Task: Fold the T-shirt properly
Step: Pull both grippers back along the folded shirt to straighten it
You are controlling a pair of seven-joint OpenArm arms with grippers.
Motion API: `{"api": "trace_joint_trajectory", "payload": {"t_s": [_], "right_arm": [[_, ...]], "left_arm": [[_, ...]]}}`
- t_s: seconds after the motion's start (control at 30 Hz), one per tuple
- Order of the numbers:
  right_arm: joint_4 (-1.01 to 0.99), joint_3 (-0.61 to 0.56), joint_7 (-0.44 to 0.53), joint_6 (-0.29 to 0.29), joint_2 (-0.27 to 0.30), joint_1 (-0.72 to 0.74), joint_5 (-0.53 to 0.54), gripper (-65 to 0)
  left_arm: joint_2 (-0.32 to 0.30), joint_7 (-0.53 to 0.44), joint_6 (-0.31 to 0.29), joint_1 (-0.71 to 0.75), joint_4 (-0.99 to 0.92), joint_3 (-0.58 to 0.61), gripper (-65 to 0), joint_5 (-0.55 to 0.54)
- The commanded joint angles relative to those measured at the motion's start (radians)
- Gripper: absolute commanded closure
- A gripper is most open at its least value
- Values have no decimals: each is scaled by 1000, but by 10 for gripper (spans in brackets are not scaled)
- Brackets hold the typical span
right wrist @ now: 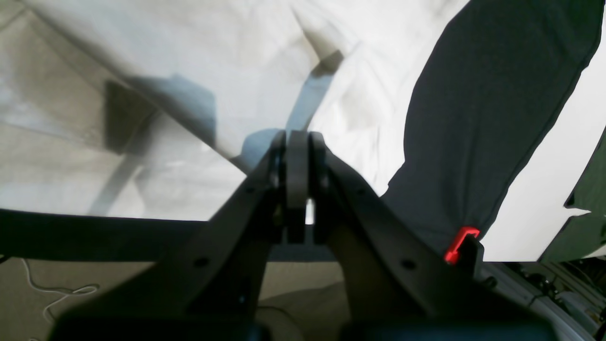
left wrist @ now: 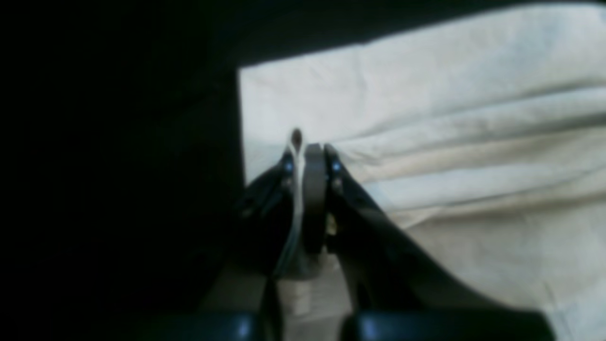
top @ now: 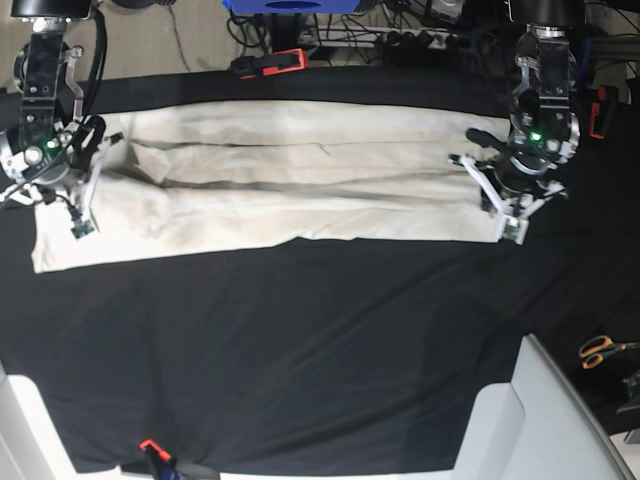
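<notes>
Closest to my left wrist lens, the left gripper [left wrist: 310, 156] has its jaws pinched shut on a thin lip of the T-shirt [top: 280, 185], right at the garment's end edge where cream cloth meets black. From the right wrist view I see the right gripper [right wrist: 297, 142] closed just as tight, cloth hanging and spreading away under it, so I judge it holds the other end. Gripping both ends at once keeps the shirt stretched into one long band, which I read as the setup for carrying one edge over the other without the fabric bunching.

Overhead, the shirt lies as a long strip across the far half of the black table cloth [top: 300, 340], already narrowed lengthwise, with long creases running along it. Its near corner on the right arm's side sags lower than the rest.

Around the table I notice an orange clamp [top: 275, 62] at the far edge, orange-handled scissors [top: 603, 349] off to one side, and cables on the floor.
</notes>
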State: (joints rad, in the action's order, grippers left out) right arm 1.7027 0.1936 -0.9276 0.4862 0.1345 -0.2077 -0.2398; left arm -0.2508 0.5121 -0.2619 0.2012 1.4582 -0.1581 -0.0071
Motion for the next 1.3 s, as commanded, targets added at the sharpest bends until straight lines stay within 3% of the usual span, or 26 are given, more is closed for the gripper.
{"api": "trace_joint_trajectory", "payload": {"t_s": [0.0, 0.8, 0.97, 1.27], "right_arm": [[23, 4, 5, -5, 12, -5, -5, 0], [-30, 11, 6, -14, -22, -31, -7, 0], [-97, 88, 103, -14, -55, -32, -8, 0], [-99, 108, 109, -14, -60, -32, -8, -35]], "left_arm": [[-17, -22, 6, 1, 17, 7, 0, -3], [-14, -25, 9, 37, 48, 10, 0, -3], [-14, -25, 9, 51, 48, 10, 0, -3], [-15, -23, 9, 50, 49, 9, 0, -3]]}}
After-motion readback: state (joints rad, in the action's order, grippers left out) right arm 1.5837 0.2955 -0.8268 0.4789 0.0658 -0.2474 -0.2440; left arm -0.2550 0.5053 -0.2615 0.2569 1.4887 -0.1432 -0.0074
